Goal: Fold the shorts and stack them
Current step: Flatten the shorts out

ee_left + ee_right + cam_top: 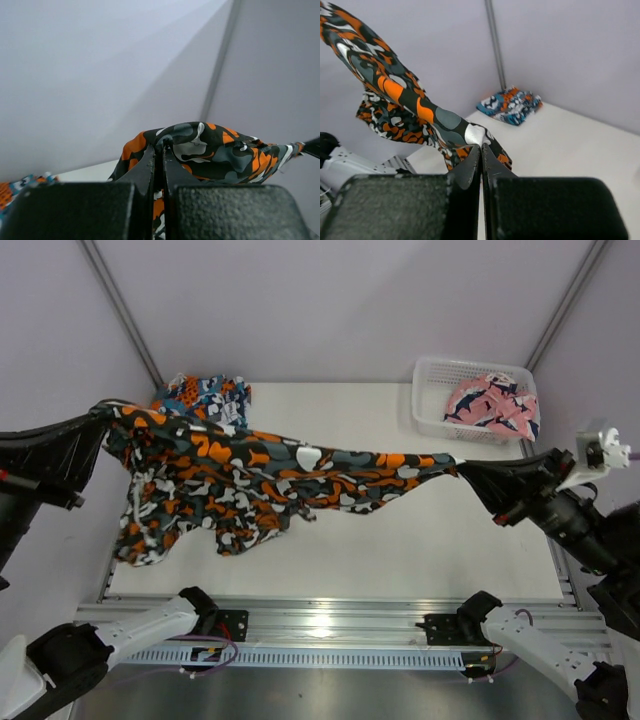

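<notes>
Two ends of the camouflage shorts (260, 475) were pinched and the cloth was stretched in the air above the surface (450, 540). The left gripper (105, 412) was clamped on the left end and the right gripper (462, 468) on the right end. Top edge taut; loose folds hung toward the left. Blue patchwork shorts (205, 395) lay bunched at the far left corner. Pink shorts (492, 405) lay in the white basket (430, 370), far right.
</notes>
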{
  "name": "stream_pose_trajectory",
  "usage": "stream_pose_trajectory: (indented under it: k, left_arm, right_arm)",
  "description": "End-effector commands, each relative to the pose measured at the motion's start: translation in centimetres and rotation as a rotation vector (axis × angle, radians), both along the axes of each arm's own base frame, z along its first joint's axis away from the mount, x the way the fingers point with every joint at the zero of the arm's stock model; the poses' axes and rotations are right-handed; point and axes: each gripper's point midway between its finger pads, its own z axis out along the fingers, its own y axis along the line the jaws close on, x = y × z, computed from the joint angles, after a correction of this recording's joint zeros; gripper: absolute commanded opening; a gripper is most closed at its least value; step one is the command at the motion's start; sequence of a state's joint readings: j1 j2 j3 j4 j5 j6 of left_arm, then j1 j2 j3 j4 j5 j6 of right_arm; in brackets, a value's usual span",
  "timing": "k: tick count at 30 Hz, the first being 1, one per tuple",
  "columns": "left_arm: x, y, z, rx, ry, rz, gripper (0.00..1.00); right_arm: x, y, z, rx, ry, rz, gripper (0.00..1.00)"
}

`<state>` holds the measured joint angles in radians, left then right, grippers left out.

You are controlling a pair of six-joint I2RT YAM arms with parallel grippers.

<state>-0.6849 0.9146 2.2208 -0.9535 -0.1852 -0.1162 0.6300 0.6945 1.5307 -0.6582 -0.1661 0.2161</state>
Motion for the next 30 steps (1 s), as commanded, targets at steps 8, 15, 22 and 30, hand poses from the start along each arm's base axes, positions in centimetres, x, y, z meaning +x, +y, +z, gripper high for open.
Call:
stream_pose_trajectory:
  k: [8, 15, 22, 30]
  left_arm:
    - [-4.1, -3.5, 1.6, -0.036, -0.076, -0.295, 0.0]
    - [2.0, -4.9, 2.9, -0.017, -0.04, -0.138, 0.0]
    - [6.8, -7.5, 3.1, 0.014, 0.017, -0.087, 0.0]
    - [-0.9, -4.6, 6.6, -0.068, -0.237, -0.209, 0.0]
  right_arm:
    - [-8.1, -2.9, 8.3, 0.131, -0.315, 0.129, 0.0]
    - [-2.1, -2.3, 8.3, 0.106, -0.2, -0.038, 0.0]
    - [0.4, -1.1, 8.5, 0.087, -0.177, -0.065, 0.0]
    - [-4.6, -1.2, 12.3, 0.166, -0.307, 0.097, 0.0]
